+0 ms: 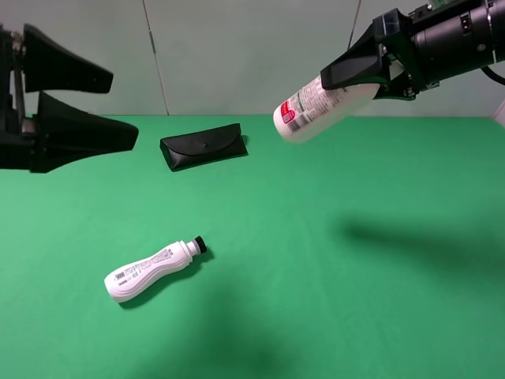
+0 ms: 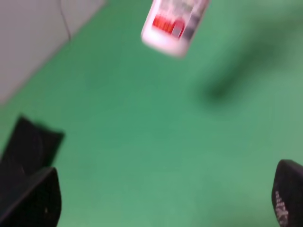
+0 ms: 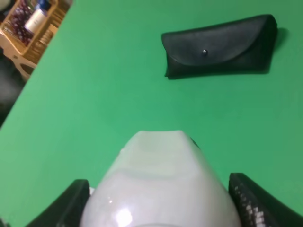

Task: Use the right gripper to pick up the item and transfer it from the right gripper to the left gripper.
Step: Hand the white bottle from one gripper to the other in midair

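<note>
The item (image 1: 316,106), a cream-white bottle with a red patch on its label, hangs tilted in the air at the upper right. My right gripper (image 1: 347,79) is shut on its upper end. In the right wrist view the item (image 3: 161,189) fills the space between the two black fingers (image 3: 258,203). My left gripper (image 1: 122,106) is raised at the far left, open and empty, pointing toward the item with a wide gap between them. The left wrist view shows the item (image 2: 173,23) blurred, well beyond the open fingertips (image 2: 289,194).
A flat black glasses case (image 1: 203,146) lies at the back of the green table (image 1: 355,300) and also shows in the right wrist view (image 3: 220,47). A curvy white bottle with a black cap (image 1: 154,271) lies on its side front left. A wooden rack (image 3: 28,23) stands beyond the table edge.
</note>
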Controlling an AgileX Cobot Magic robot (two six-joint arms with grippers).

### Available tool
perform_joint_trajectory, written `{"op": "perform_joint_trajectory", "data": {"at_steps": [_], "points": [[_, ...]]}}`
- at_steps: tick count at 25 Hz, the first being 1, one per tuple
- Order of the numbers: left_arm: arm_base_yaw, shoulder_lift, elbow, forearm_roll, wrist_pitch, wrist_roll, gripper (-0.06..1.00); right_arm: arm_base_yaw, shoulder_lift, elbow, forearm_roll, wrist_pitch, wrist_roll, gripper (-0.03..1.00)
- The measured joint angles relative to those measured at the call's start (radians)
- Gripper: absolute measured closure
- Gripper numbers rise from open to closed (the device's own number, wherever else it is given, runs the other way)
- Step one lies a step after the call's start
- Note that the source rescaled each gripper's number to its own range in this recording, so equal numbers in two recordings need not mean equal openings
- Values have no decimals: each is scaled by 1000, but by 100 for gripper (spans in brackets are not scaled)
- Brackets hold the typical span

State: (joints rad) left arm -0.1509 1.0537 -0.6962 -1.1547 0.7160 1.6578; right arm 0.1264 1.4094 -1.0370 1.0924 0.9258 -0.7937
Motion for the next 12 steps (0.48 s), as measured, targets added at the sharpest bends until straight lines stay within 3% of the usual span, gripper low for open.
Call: {"op": "perform_joint_trajectory", "data": {"at_steps": [5, 12], "points": [[0, 50, -2, -155, 10, 209, 18, 0, 0, 0, 53, -1, -4, 93], [0, 148, -2, -376, 112, 471, 18, 0, 0, 0, 108, 3, -33, 93]]}}
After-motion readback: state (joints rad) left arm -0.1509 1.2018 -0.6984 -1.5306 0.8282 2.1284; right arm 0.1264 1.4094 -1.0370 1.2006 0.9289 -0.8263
